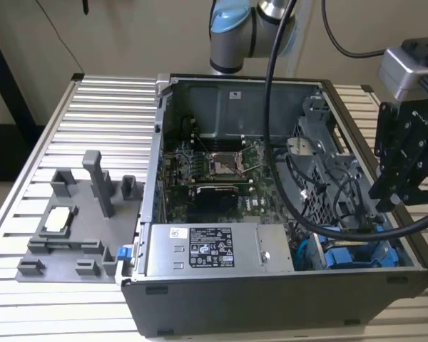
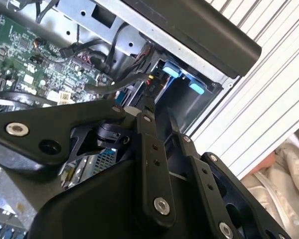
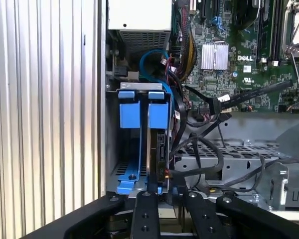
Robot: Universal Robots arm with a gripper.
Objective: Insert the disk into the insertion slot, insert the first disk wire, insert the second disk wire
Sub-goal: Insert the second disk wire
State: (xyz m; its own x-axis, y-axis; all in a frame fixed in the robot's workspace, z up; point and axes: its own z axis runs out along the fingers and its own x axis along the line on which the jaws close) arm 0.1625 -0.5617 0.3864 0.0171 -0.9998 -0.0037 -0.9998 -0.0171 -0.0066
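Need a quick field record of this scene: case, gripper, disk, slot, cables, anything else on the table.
setting: open computer case on a slatted metal table
gripper: gripper hangs over the case's drive-bay corner, at the exterior view's right
disk: disk in its blue frame, sitting in the insertion slot
neighbour: other blue-fronted carrier right beside it, apparently empty
cables: black cables loose next to the bay; cannot tell if any is plugged into the disk
table extras: grey fixture tray, to the exterior view's left of the case
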